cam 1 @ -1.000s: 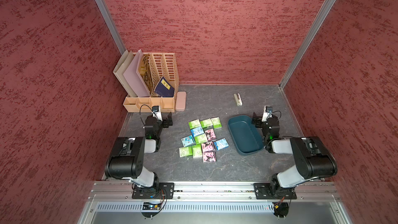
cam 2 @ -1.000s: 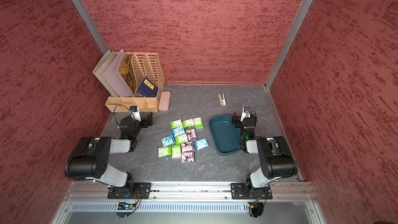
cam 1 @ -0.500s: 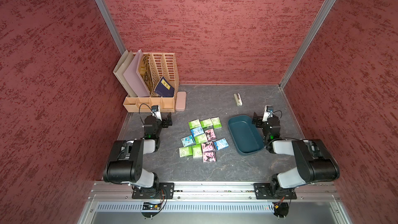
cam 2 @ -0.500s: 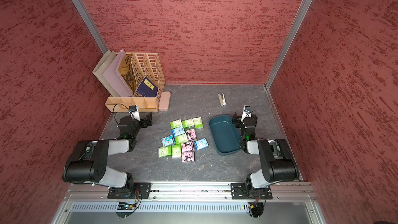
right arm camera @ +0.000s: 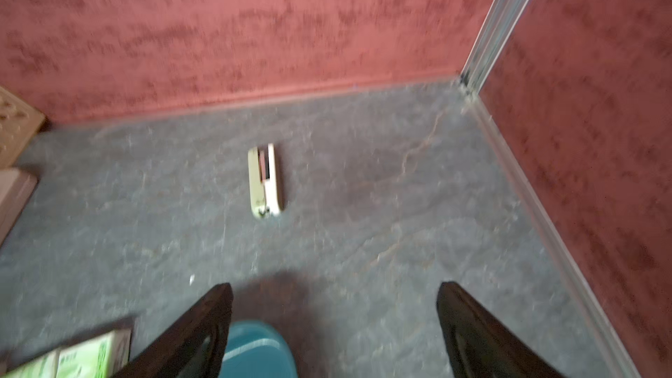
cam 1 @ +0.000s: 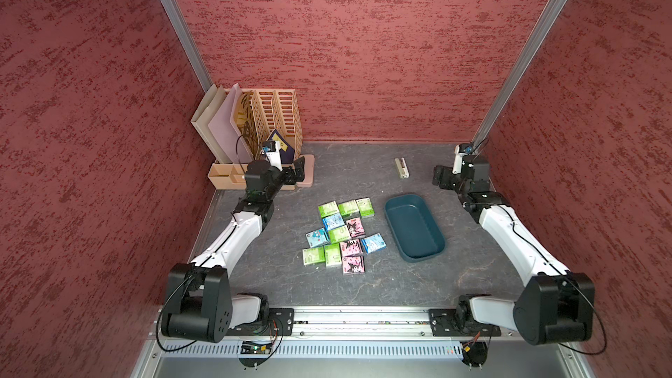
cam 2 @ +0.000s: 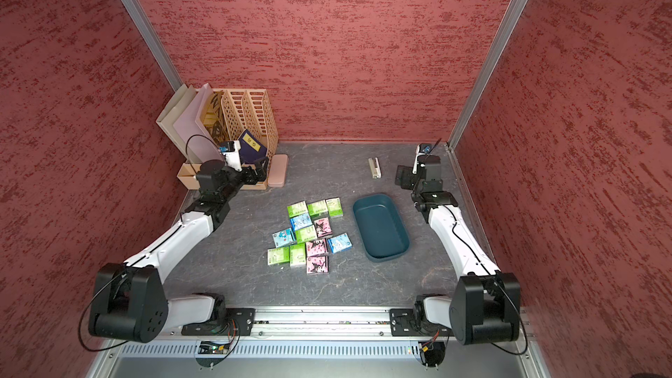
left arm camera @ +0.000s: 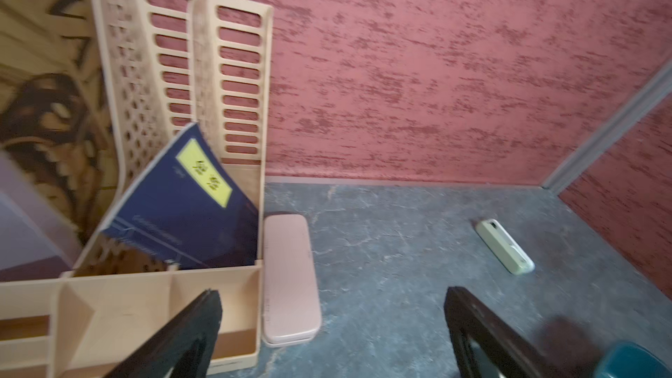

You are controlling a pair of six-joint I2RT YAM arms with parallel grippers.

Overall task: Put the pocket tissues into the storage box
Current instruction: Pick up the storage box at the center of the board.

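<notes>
Tools: your left tool (left arm camera: 332,294) and right tool (right arm camera: 334,287) both gape, empty.
Risk: tissue packets (cam 1: 340,236) touch; you may drag neighbours past the box (cam 1: 414,227).

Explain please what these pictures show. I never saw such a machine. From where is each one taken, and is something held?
The left arm and the right arm are robot arms on a rail at the front of a grey table. Two pictures look down from one camera head above; the other two come from a camera on each arm's wrist, looking past its fingers. On the table lie the pocket tissues, green, blue and pink packets, beside the empty storage box. Farther back are a beige file organiser, a pink case and a small stapler-like object. The left end effector and the right end effector are both open and hold nothing.
</notes>
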